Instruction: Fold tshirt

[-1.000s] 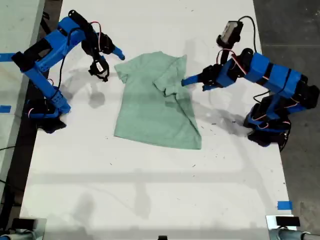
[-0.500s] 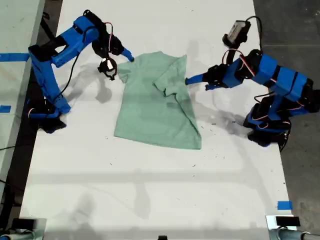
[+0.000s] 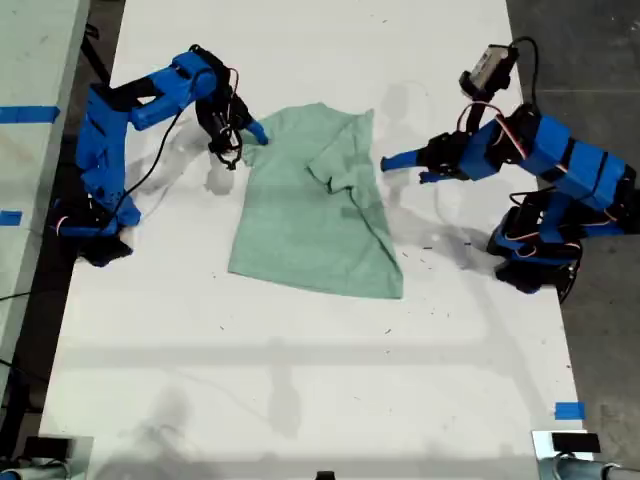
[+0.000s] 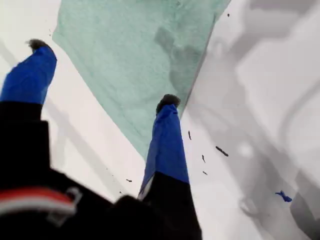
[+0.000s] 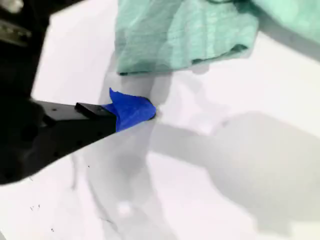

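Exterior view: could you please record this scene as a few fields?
tshirt: flat on table, exterior view's right side folded in
first gripper: open, holding nothing, near tshirt edge at exterior view's right
second gripper: beside sleeve at exterior view's left; open or shut unclear
fold: partly done

Tshirt [image 3: 310,205] on white table [image 3: 300,380]

Both arms [image 3: 140,110] [image 3: 545,165] consist of blue printed links with black servo housings and thin red, black and white wiring looped along the joints. Each finger [image 4: 165,145] is blue with a dark tip. One arm carries a grey wrist camera [image 3: 488,68].
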{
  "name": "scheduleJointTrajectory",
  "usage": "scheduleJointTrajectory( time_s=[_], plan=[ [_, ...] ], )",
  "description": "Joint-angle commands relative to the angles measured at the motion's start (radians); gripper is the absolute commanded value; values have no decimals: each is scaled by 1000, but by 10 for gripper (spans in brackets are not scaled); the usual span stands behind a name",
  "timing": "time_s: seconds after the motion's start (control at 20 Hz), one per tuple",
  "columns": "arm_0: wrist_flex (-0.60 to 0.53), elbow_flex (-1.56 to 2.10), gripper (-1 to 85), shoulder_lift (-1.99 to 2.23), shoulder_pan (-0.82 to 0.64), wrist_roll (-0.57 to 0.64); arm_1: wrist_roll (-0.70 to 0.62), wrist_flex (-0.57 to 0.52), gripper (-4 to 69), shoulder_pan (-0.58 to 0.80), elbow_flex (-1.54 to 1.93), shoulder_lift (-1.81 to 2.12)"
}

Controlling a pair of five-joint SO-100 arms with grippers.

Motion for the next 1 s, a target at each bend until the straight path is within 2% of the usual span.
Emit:
scheduleJointTrajectory(
  time_s=[0.0,0.05,0.1,0.15,0.4,0.5,0.7,0.8,0.95],
  plan=[
    [-25,-61,230,-31,-35,11,15,3,358,-11,9,60],
    [-25,-67,102,-41,-38,9,17,0,356,-9,20,71],
    [-23,-77,25,-49,-37,14,17,-3,355,-8,31,81],
    [-12,-95,1,-60,-29,15,18,-3,354,-8,38,87],
    [21,-140,1,-25,15,9,29,-14,352,-11,55,94],
    [95,-170,1,29,32,3,29,-14,352,-14,61,106],
    [152,-187,1,227,61,5,32,-14,350,-12,80,123],
    [137,-218,1,301,112,15,34,-17,350,-11,84,124],
    [21,-232,0,327,215,28,34,-20,349,-9,84,124]
  ],
)
